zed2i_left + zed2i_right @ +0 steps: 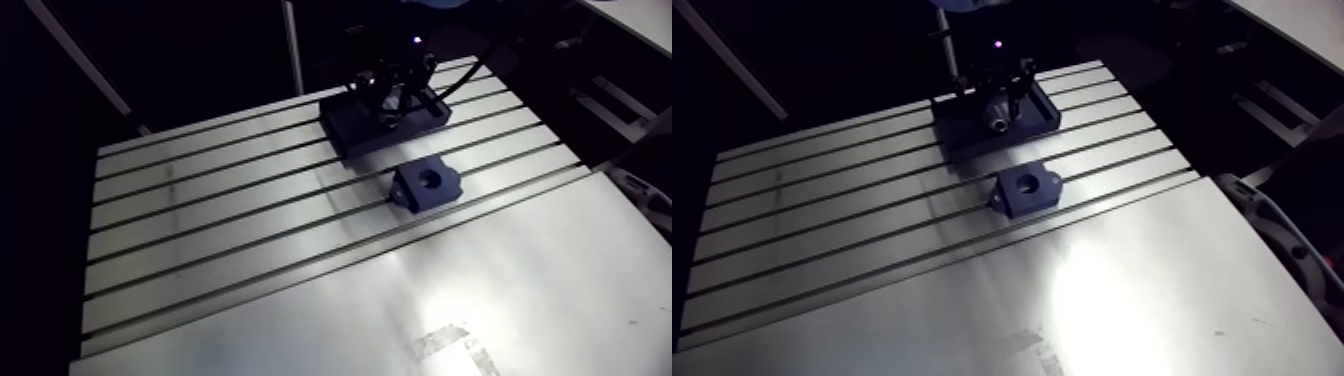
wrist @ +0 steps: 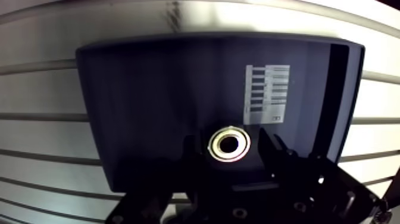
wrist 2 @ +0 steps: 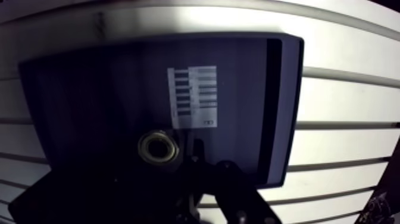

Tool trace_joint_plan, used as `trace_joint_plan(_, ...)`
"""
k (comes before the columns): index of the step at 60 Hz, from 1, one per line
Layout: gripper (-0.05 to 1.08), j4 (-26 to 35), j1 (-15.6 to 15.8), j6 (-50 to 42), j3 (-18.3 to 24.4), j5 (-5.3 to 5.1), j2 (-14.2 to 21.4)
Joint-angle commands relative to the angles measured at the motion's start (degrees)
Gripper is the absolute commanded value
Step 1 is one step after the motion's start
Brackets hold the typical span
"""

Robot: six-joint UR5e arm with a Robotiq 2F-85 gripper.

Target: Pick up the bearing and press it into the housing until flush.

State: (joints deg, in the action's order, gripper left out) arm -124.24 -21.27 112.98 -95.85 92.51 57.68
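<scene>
The arm comes down at the far side of the table (image 1: 250, 230), wrist pointing down. You see the gripper (image 2: 229, 145) low over the dark tray (image 2: 149, 101). Its fingers stand spread, with the bearing (image 3: 158, 146) lying flat on the tray floor between them, ungripped. The housing (image 1: 1024, 190) sits apart, nearer mid-table, bore showing. The finger outlines merge with the dark tray, and the print on the label (image 2: 267, 94) is unreadable.

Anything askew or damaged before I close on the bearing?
Nothing stands out. The bearing lies flat on the dark tray, inside the open tool; the housing sits bore-up, apart from the tray.
</scene>
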Motion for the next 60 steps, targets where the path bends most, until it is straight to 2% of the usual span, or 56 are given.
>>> trace_joint_plan(1, 0.43, 0.0, 0.0, 0.0, 0.0, 0.08, -0.1)
trace_joint_plan(16, 0.44, 0.0, 0.1, 0.0, 0.1, 0.17, -0.5)
trace_joint_plan(24, 0.47, 0.0, 0.1, 0.0, 0.3, 0.59, -0.5)
trace_joint_plan(60, 0.49, 0.1, 0.2, 0.0, 0.4, 0.61, -0.5)
